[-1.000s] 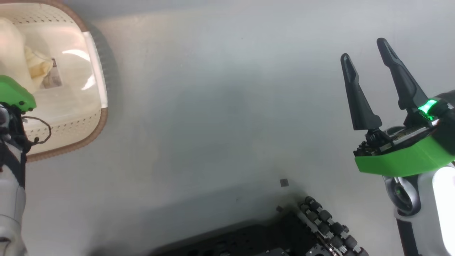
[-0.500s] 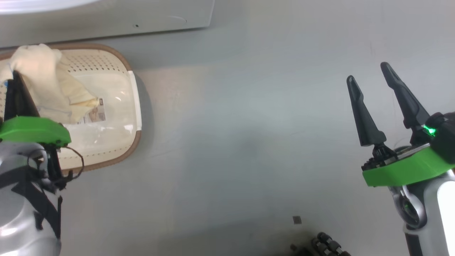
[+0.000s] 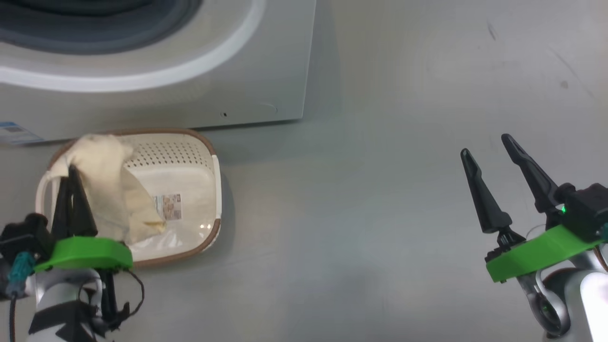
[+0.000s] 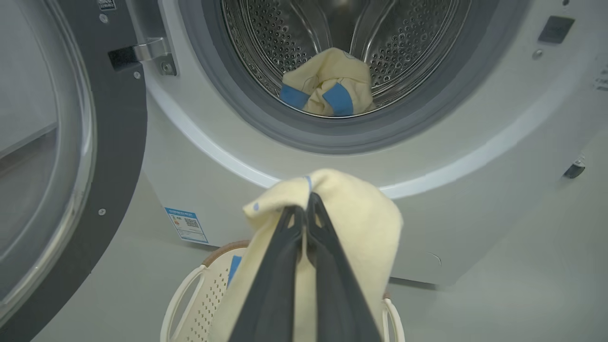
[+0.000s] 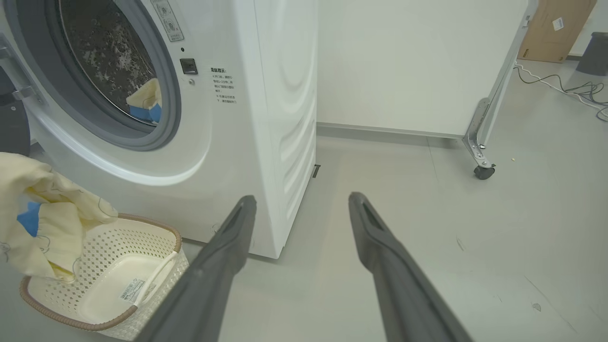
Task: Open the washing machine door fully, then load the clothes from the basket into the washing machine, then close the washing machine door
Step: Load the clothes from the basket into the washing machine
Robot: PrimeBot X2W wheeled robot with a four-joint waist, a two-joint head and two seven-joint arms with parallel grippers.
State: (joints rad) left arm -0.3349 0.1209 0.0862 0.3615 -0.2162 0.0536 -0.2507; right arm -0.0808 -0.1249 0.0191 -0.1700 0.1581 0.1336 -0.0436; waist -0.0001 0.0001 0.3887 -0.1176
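- Left claw [image 3: 72, 168] is clamped shut on a cream garment [image 3: 107, 180], with the cloth draped over both finger tips in the left wrist view [image 4: 304, 203].
- That garment [image 4: 351, 213] hangs above the left end of the basket [image 3: 209, 152]. In the right wrist view its lower folds [image 5: 42, 199] dip inside the basket rim [image 5: 152, 228]; can't tell if they touch the bottom.
- The basket sits on the floor [image 3: 356, 213] right in front of the washing machine [image 3: 190, 85], with a label sticker showing on its bottom.
- The door [image 4: 118, 142] is swung wide open, off to the left in the left wrist view.
- There's another cream piece with blue patches [image 4: 327, 80] lying in the steel drum [image 4: 418, 38], just behind the grey gasket.
- Right claw [image 3: 485, 145] is wide open and holding nothing, hanging over bare floor well to the right of the machine. In its own view [image 5: 301, 198] the fingers point past the washer's front corner [image 5: 266, 95].
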